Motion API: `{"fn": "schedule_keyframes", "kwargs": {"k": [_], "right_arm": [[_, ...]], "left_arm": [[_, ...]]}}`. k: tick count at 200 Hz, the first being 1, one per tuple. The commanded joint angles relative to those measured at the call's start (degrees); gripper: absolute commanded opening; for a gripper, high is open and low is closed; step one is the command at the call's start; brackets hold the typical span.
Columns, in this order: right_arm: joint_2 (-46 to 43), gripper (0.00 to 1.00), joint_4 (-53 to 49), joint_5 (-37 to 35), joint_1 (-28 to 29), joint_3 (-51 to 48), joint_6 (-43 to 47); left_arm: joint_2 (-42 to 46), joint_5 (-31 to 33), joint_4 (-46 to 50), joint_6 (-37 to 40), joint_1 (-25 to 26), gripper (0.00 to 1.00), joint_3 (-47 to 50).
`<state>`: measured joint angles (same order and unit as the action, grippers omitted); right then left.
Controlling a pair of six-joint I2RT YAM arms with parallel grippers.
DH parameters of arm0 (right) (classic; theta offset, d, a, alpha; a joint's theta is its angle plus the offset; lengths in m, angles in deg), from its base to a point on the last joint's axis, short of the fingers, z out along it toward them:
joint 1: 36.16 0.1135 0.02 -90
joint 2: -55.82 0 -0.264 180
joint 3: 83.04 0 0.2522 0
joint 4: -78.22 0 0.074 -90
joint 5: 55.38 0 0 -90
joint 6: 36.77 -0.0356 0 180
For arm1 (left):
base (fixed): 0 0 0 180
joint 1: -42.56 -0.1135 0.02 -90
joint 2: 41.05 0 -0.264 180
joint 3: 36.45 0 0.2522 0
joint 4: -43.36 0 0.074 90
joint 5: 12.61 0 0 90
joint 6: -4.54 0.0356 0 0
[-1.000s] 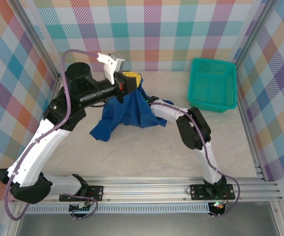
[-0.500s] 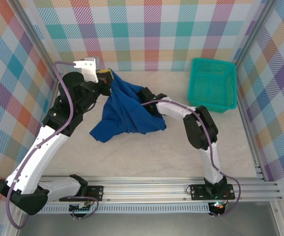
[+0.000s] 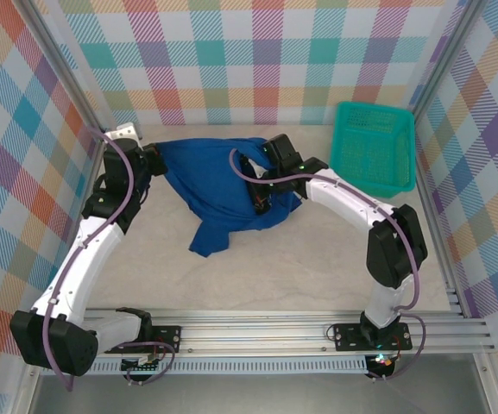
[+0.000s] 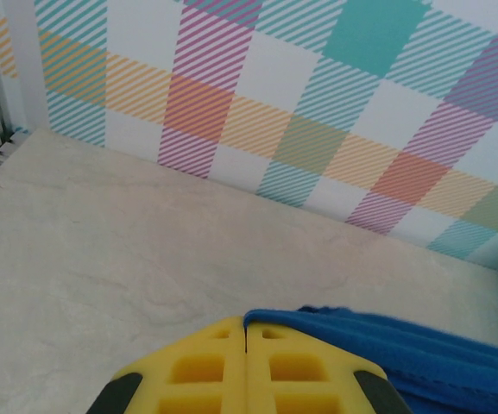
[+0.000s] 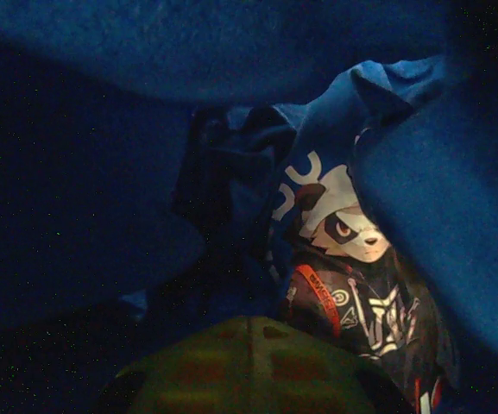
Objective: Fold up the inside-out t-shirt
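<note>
Royal-blue inside-out t-shirt (image 3: 214, 181), crumpled, strung low over the far surface (image 3: 257, 276) between left claw (image 4: 246, 328), clamped on its edge, and right claw (image 5: 249, 332), shut inside the cloth. Seemingly no fold made yet.

the left gripper (image 4: 247, 358) has its yellow fingers (image 4: 198, 369) pressed together, blue t-shirt (image 4: 421, 358) bunched at their right.

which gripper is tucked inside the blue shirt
The right gripper: t-shirt fabric surrounds it, while the left gripper sits at the shirt's edge in the open.
</note>
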<state>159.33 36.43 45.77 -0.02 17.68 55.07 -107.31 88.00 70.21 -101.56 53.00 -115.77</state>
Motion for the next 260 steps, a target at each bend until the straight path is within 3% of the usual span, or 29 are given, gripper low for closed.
{"fn": "schedule_keyframes", "kwargs": {"k": [1,45,69,101,138,173,188,260], "right_arm": [[2.7,0.00,-4.4,-4.1,-0.3,2.5,2.4],[2.7,0.00,-4.6,-9.0,0.0,0.0,6.6],[4.6,0.00,-4.3,-11.5,0.1,0.0,6.9],[7.2,0.00,-2.1,-9.2,0.0,0.6,5.8],[8.1,0.00,-1.1,-3.9,-0.5,1.6,4.4],[11.8,0.29,-1.0,-3.3,-0.5,2.6,2.3],[13.7,0.36,-1.2,-3.6,-0.3,3.7,2.6],[21.2,0.47,-4.9,-9.4,0.5,11.0,1.5]], "left_arm": [[0.0,-1.0,-4.0,-2.6,-2.6,0.00,0.1],[-0.1,-3.1,-4.0,-4.3,-7.6,0.00,-0.9],[0.0,-12.1,-6.6,-6.5,-7.7,0.00,-0.6],[1.0,-21.9,-10.8,-10.4,-7.4,0.00,-1.2],[1.2,-26.4,-10.0,-10.5,-6.3,0.00,-3.4],[2.0,-33.5,-13.4,-13.6,-5.0,0.00,-5.3],[2.1,-35.9,-13.7,-14.5,-4.2,0.00,-8.4],[-1.6,-44.5,-16.1,-16.5,2.3,0.00,-21.0]]}}
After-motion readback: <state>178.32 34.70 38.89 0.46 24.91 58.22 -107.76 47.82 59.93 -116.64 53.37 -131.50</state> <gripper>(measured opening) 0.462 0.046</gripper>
